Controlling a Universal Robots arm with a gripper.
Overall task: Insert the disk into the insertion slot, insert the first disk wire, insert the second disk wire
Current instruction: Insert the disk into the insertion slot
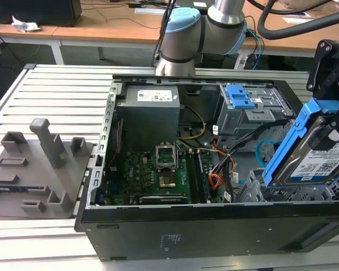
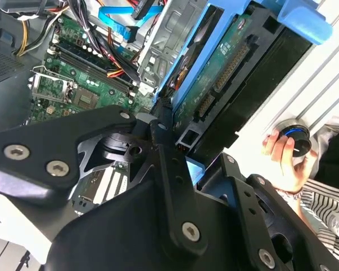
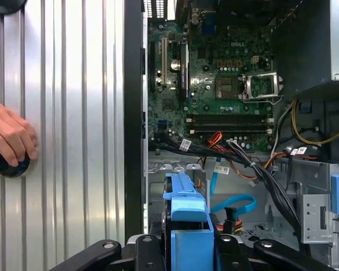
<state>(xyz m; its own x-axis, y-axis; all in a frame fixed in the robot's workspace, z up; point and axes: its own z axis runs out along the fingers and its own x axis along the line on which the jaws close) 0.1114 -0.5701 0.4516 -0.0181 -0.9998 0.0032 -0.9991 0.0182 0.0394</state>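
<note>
Your hand (image 1: 334,121) was clenched on the disk (image 1: 319,164), gripping it by the upper end of its blue carrier frame (image 1: 291,144). The drive hung in the air at the exterior view's right end of the open computer case (image 1: 214,231). Its long axis ran steeply, the top leaning toward the exterior view's right and the lower end pointing down and toward that view's left.

That lower end sat at the mouth of the insertion slot (image 1: 251,192), the perforated silver cage in the case's corner. I could not tell whether it touched the cage's rim. The drive was plainly not seated, with most of its length standing above the cage. So the slot lay below your hand, along the line of the drive's own tilt.

Neither cable looked plugged in, as far as I could judge. The first disk wire (image 3: 217,140), red, orange and black, lay loose between the cage and the motherboard (image 3: 226,84). The second disk wire (image 3: 235,203), the light blue one, looped near the cage. The case stood on a slatted metal tabletop (image 1: 51,84).
</note>
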